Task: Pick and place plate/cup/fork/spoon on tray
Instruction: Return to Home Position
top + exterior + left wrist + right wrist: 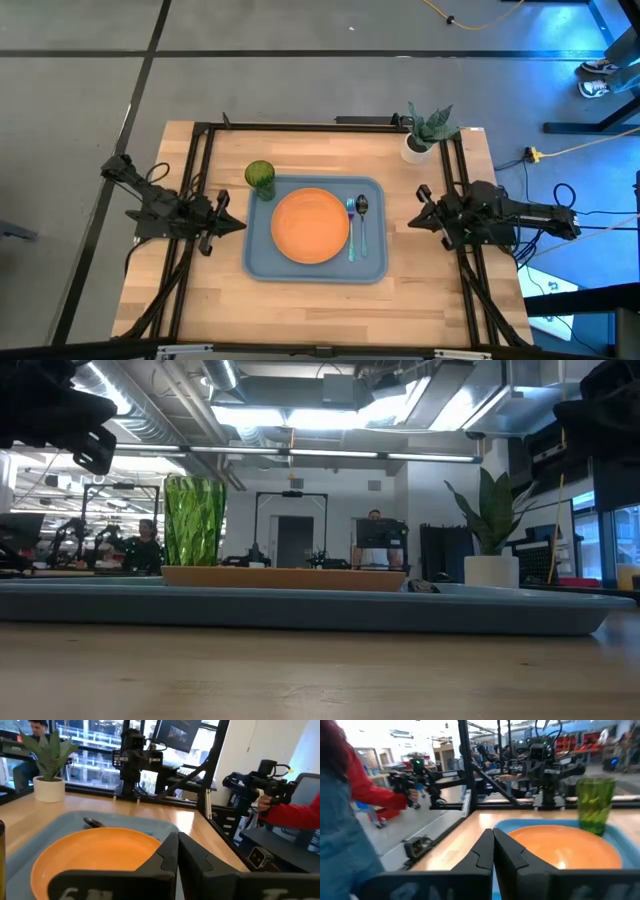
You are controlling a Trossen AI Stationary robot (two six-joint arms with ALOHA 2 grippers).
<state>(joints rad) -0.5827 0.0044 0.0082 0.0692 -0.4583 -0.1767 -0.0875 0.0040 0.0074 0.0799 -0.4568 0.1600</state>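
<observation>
The blue-grey tray (262, 262) lies mid-table. On it rests the orange plate (310, 226). To the plate's right lie the spoon (362, 207), with a dark bowl, and the fork (351, 232). The green cup (260, 178) stands upright at the tray's far left corner. My left gripper (240, 224) hovers just left of the tray, pointing level at it, shut and holding nothing; the left wrist view shows its fingers (170, 857) together. My right gripper (412, 222) hovers right of the tray, also level, shut and holding nothing.
A white pot with a green plant (425, 135) stands at the table's far right corner. Black frame rails (195, 180) run along both sides of the table. Beyond the table a person's red sleeve (295, 815) holds a handheld device.
</observation>
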